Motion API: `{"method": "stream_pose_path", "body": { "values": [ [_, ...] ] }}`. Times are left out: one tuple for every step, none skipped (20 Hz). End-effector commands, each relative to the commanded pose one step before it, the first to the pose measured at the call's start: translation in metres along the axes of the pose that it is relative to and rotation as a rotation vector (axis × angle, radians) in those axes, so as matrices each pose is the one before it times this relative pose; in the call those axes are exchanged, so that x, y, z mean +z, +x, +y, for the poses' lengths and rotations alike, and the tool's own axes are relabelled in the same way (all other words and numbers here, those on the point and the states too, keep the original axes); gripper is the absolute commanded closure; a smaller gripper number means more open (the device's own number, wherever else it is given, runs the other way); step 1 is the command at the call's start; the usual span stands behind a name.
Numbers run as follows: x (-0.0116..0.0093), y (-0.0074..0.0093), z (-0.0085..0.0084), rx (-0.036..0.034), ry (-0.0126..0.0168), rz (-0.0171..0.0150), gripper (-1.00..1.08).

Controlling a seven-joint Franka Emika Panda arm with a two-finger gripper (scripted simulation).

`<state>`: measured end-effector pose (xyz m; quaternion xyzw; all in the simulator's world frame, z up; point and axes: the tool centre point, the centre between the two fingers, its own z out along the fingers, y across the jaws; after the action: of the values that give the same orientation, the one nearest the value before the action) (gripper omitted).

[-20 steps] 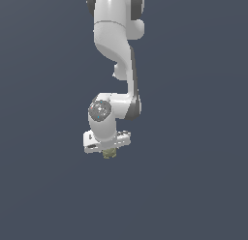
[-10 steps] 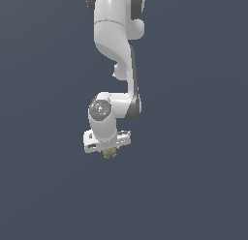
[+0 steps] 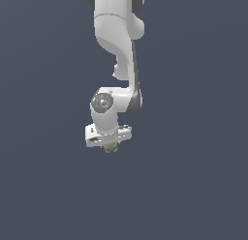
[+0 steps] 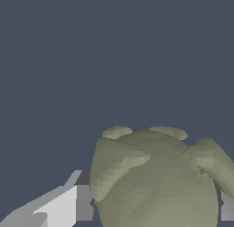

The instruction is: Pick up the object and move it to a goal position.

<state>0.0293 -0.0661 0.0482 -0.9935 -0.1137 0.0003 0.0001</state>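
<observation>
The white arm's end effector (image 3: 111, 143) hangs against a plain dark blue-grey backdrop, closed around the object (image 3: 111, 147), a knobbly olive-tan lump (far smaller than the hand that grips it). In the wrist view the object (image 4: 157, 180) sits between grey fingers (image 4: 68, 205)

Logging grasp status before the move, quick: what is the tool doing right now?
Tool: shut on the olive lump, which sits between its fingers.
</observation>
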Motion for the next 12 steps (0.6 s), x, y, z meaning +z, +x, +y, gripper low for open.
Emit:
{"method": "stream_pose_path", "body": {
  "values": [
    [-0.00393,-0.00909,-0.00435,-0.0001,-0.00019,0.00054,1.08],
    [-0.00174,-0.00434,-0.00205,0.0,0.0,0.0,1.08],
    [-0.00188,-0.00467,-0.0022,0.0,0.0,0.0,1.08],
    [-0.00202,-0.005,-0.00237,0.0,0.0,0.0,1.08],
    [-0.00214,-0.00527,-0.0025,0.0,0.0,0.0,1.08],
    [-0.0021,-0.00513,-0.00244,0.0,0.0,0.0,1.08],
    [-0.00201,-0.00492,-0.00234,0.0,0.0,0.0,1.08],
    [-0.00192,-0.0047,-0.00223,0.0,0.0,0.0,1.08],
    [-0.00184,-0.00447,-0.00212,0.0,0.0,0.0,1.08],
    [-0.00176,-0.00423,-0.00202,0.0,0.0,0.0,1.08],
    [-0.00168,-0.00397,-0.0019,0.0,0.0,0.0,1.08],
    [-0.00159,-0.00371,-0.00179,0.0,0.0,0.0,1.08]
  ]
}}
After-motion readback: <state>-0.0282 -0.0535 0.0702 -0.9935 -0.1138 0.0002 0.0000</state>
